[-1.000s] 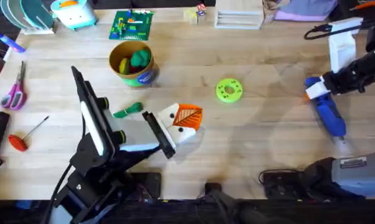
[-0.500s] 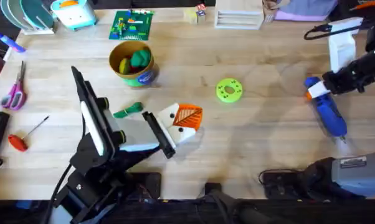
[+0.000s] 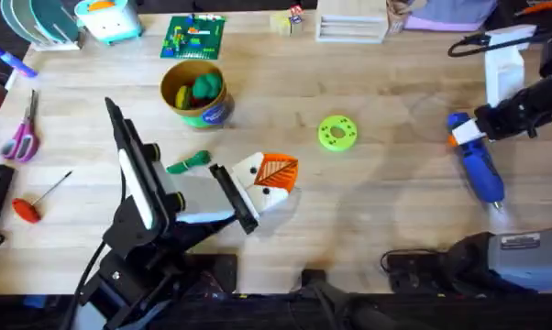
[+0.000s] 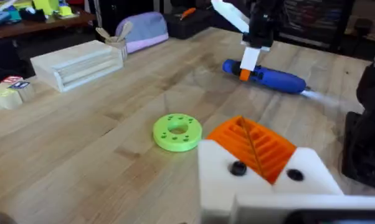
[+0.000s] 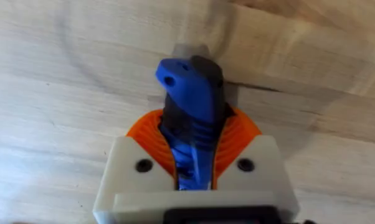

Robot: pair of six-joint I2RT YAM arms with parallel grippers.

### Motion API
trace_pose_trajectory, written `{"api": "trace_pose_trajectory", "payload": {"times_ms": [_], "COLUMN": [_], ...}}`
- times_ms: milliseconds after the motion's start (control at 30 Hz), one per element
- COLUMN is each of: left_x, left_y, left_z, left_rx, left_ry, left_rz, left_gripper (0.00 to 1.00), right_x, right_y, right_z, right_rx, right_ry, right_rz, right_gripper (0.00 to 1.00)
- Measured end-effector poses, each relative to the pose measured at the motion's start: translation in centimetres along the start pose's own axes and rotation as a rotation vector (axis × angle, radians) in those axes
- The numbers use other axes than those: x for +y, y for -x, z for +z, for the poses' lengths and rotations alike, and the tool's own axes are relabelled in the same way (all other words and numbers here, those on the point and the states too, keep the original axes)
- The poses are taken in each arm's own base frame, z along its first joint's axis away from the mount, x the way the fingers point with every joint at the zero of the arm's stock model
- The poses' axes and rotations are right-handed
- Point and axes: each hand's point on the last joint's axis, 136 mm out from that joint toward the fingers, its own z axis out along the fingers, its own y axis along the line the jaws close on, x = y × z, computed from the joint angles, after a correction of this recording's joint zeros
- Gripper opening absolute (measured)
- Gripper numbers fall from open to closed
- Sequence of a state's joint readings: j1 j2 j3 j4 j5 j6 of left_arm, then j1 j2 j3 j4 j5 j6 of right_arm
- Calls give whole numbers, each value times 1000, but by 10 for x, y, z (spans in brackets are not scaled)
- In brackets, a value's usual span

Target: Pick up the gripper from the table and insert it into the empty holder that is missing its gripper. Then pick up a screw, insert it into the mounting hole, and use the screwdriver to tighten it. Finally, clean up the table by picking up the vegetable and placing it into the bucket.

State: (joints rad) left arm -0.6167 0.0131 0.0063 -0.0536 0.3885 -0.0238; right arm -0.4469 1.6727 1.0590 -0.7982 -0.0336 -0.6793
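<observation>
Only one of the two pincers is at work: the left pincer (image 3: 248,209) hovers shut and empty above the middle of the counter, while the right pincer (image 5: 194,163) is closed on the screwdriver (image 3: 476,163) near the right edge, presumably to fetch it.

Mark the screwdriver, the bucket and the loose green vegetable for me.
screwdriver (image 3: 479,169), overhead view, middle of its blue body.
bucket (image 3: 211,114), overhead view, labelled side wall.
vegetable (image 3: 188,163), overhead view, middle of its slim green length.
</observation>
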Motion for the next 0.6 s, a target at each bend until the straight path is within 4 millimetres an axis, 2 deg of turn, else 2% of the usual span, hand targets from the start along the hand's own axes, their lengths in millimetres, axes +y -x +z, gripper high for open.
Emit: {"api": "trace_pose_trajectory", "payload": {"times_ms": [100,200,433,600], "left_x": [0,0,0,0], "left_y": [0,0,0,0], "left_z": [0,0,0,0], "left_rx": [0,0,0,0], "left_ry": [0,0,0,0], "left_rz": [0,0,0,0], "left_gripper": [9,9,9,9], "right_x": [-1,-4,-3,11], "right_y": [7,15,29,36], "right_z": [-15,-39,-112,-167], "right_rx": [-60,-141,-377,-581], "right_ry": [-30,-83,-208,-254], "right_rz": [16,31,79,121], "right_gripper": [221,216,204,198]}}
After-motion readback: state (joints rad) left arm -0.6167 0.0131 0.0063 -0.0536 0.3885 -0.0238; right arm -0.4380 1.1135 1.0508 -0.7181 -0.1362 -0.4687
